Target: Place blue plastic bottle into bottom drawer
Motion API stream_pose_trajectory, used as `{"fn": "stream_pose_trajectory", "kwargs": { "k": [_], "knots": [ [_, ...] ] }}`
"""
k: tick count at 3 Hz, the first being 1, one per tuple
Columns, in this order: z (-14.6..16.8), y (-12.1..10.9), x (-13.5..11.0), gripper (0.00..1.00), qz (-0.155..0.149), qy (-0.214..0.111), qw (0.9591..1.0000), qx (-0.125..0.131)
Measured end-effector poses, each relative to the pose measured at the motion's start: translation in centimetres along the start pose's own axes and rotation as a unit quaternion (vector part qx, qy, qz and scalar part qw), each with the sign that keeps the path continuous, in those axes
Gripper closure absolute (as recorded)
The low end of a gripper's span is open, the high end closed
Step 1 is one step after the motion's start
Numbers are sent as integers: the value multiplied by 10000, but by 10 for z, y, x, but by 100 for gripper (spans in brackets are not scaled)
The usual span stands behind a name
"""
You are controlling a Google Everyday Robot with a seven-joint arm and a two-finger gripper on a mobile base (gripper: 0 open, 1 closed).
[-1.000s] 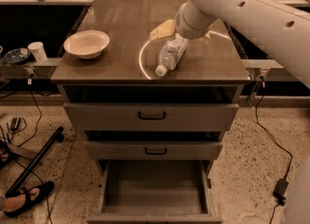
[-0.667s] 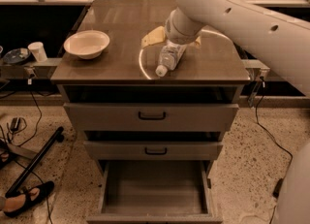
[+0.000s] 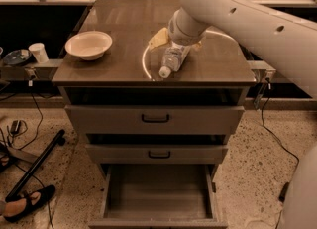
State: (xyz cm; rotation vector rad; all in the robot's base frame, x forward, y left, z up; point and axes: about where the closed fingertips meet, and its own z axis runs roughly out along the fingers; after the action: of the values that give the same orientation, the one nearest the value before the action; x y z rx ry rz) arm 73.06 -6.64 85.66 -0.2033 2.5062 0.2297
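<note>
The blue plastic bottle [image 3: 173,59] lies on its side on the cabinet top [image 3: 119,25], right of the middle, its white cap pointing toward the front edge. My gripper [image 3: 174,44] is right over the bottle's far end, mostly hidden under my white wrist; a pale yellow part of it shows just left of the wrist. I cannot tell whether it holds the bottle. The bottom drawer [image 3: 158,193] is pulled out at floor level, its flat grey inside bare. The two drawers above it are pushed in further.
A white bowl [image 3: 89,44] sits on the left of the cabinet top. A white cup [image 3: 38,52] stands on a low shelf to the left. A shoe [image 3: 27,205], a black pole [image 3: 34,166] and cables lie on the floor at left.
My arm has swung left and down over the bottle, so the wrist now covers its far end. The bottle still lies in about the same spot.
</note>
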Motion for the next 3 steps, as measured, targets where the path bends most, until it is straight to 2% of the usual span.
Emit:
{"fn": "stream_pose_trajectory", "kwargs": {
  "k": [3],
  "knots": [
    [0,0,0,89,0,1,10000,0]
  ]
}}
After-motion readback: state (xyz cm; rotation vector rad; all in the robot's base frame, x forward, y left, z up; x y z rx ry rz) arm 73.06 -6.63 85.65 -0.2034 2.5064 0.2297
